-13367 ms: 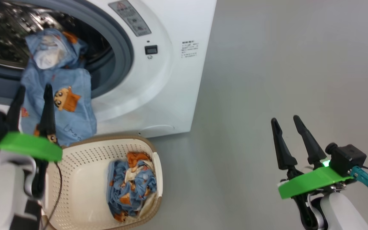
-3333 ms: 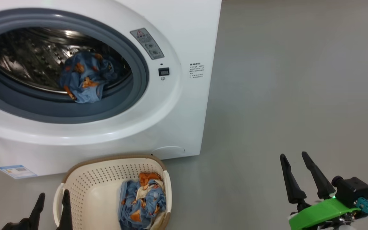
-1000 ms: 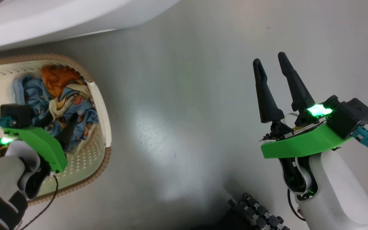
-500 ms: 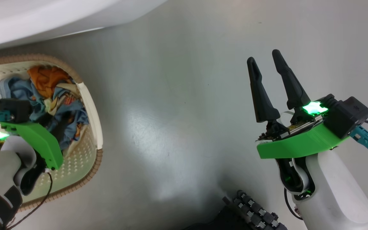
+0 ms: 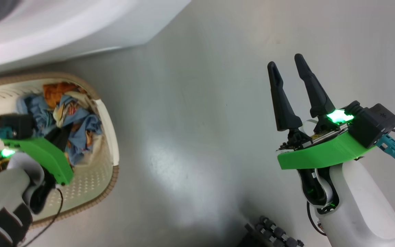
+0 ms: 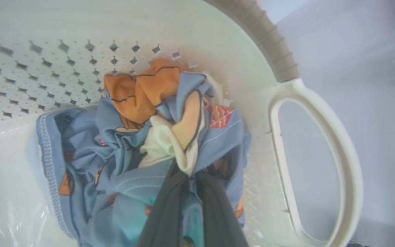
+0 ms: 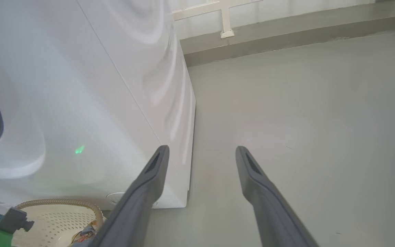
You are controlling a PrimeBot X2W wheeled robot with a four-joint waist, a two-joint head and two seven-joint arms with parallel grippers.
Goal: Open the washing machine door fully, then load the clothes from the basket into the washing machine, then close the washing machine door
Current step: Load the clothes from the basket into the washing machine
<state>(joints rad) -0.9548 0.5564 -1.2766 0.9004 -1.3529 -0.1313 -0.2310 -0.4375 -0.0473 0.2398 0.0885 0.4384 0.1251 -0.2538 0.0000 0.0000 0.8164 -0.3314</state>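
grey floor [image 5: 197, 137]; left gripper [image 6: 188, 175] pinches the clothes [image 6: 139, 137] inside the basket [image 5: 111, 130], handle end; right gripper [image 5: 286, 67] spread, well apart.

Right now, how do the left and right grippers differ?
The left gripper is shut, pinching the clothes down inside the basket; the right gripper is open and holds nothing. The left gripper reaches into the basket, while the right gripper hangs over bare floor beside the washing machine. Both have two long dark fingers.
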